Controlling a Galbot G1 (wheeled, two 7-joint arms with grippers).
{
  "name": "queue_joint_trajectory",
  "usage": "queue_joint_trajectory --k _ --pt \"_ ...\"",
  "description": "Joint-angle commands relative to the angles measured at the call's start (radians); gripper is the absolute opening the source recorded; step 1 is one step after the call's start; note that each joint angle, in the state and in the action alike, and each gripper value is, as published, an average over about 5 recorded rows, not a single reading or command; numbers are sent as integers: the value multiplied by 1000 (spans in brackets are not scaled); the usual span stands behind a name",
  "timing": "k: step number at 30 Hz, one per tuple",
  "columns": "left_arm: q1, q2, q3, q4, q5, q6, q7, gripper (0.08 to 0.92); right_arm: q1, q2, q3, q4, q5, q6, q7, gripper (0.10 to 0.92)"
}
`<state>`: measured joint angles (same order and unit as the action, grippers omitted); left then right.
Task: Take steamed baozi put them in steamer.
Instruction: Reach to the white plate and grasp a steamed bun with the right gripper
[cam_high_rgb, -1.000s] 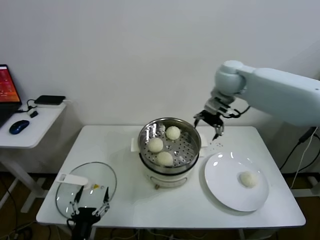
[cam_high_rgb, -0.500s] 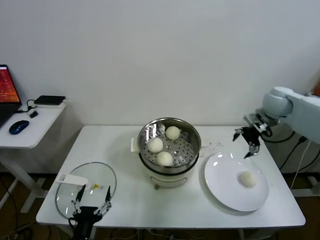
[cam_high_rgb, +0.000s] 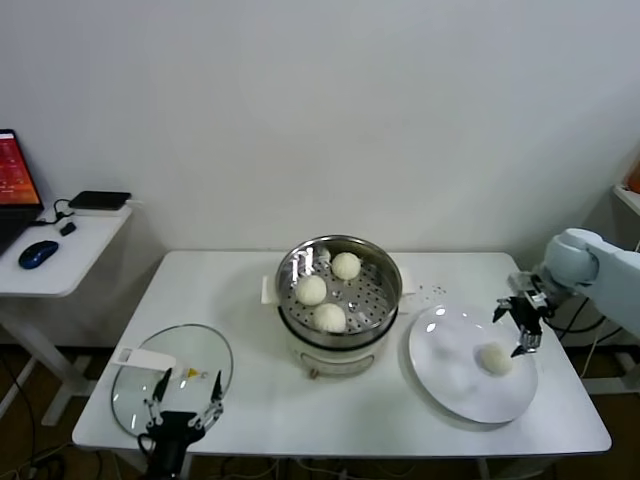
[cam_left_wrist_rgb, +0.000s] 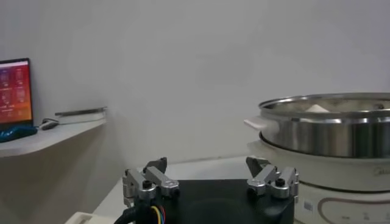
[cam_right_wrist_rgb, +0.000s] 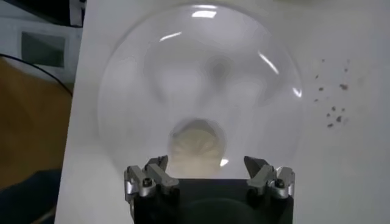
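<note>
I read the steamer (cam_high_rgb: 339, 300) at table centre: stainless perforated basket on a cream pot base, holding three steamed baozi (cam_high_rgb: 329, 317), one toward the back wall, one on the robot's left side, one nearest the robot; none touch each other. In the left wrist view the steamer rim (cam_left_wrist_rgb: 329, 125) stands well above the table w/ a bun top just visible over the edge. The fourth baozi (cam_high_rgb: 496, 358) sits alone on the white plate (cam_high_rgb: 450, 380), on the robot's right of the steamer, plate and pot base just beside each other. My right gripper (cam_high_rgb: 522, 330) hangs just above the plate's far-right part, right next to that bun, fingers spread wide and holding nothing; the right wrist view looks straight down on the plate (cam_right_wrist_rgb: 140, 91) w/ the bun (cam_right_wrist_rgb: 196, 148) centred between the two open fingers (cam_right_wrist_rgb: 149, 179). The left gripper (cam_high_rgb: 183, 405) is parked well above the near-left table edge, fingers apart, empty, over the near rim of the glass lid (cam_high_rgb: 165, 370), which lies flat on the table (cam_high_rgb: 250, 420) w/ its white handle. Dark specks mark the tabletop behind the plate.
</note>
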<state>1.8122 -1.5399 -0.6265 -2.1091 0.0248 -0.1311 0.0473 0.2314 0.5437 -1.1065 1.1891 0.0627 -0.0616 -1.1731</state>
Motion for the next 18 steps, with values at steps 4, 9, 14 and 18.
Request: queue_joint_trajectory --k 4,9,14,18 --pt "-1 -1 0 5 2 3 -1 823 -192 26 150 -92 -87 -3 12 823" --pt "2 0 -2 4 2 2 0 823 -213 43 164 -99 -90 -5 26 823" --pt "4 1 -2 4 2 2 1 823 -217 57 170 -108 -87 -4 35 823" --pt "5 2 -3 4 3 2 1 823 -216 68 174 -122 -91 -3 37 823"
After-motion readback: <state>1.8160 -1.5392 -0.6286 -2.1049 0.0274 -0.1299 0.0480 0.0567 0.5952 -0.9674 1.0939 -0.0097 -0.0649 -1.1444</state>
